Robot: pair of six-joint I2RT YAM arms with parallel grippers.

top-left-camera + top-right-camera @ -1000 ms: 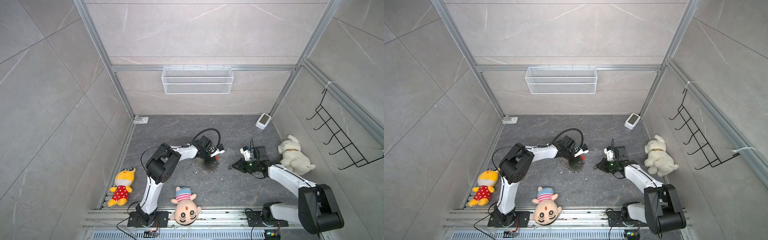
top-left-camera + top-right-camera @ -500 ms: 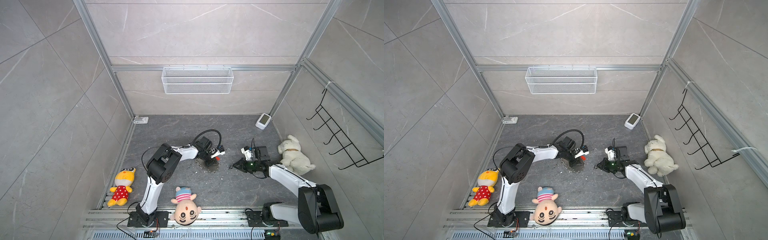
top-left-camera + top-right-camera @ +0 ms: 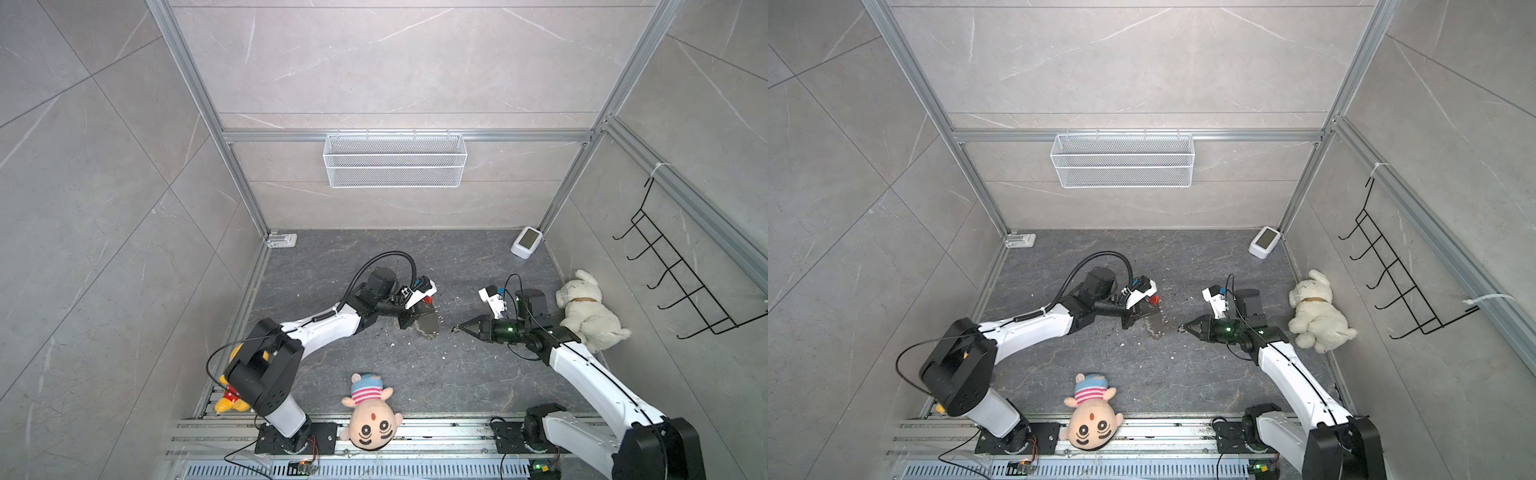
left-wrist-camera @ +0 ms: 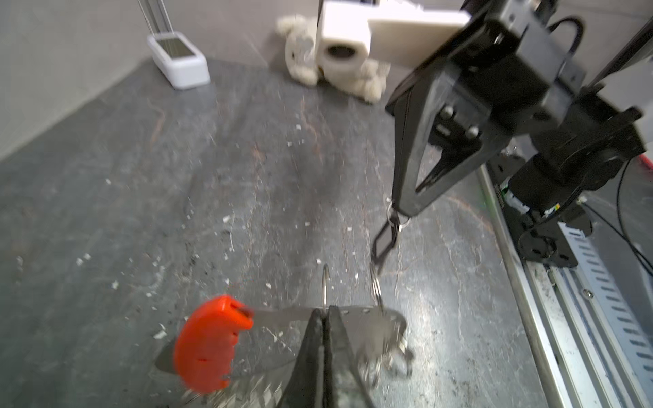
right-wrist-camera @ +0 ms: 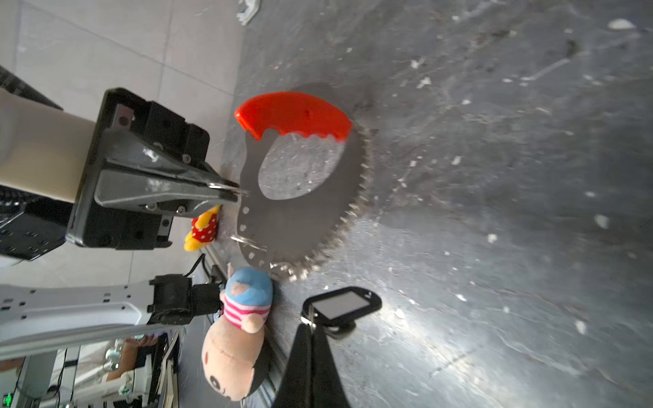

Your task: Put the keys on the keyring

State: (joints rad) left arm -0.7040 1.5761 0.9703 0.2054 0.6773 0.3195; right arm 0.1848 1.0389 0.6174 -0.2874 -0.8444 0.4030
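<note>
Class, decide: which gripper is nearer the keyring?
Left. The left gripper is shut on the keyring; the right gripper, holding the keys, hangs apart from it.

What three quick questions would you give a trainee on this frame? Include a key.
1. True or false: the left gripper is shut on the metal edge of the keyring.
2. Which holds the keys? A: left gripper. B: right gripper. C: neither, they lie on the floor.
3. Fill in: the keyring's plastic segment is ___.

Key: 1 true; 2 B; 3 red.
</note>
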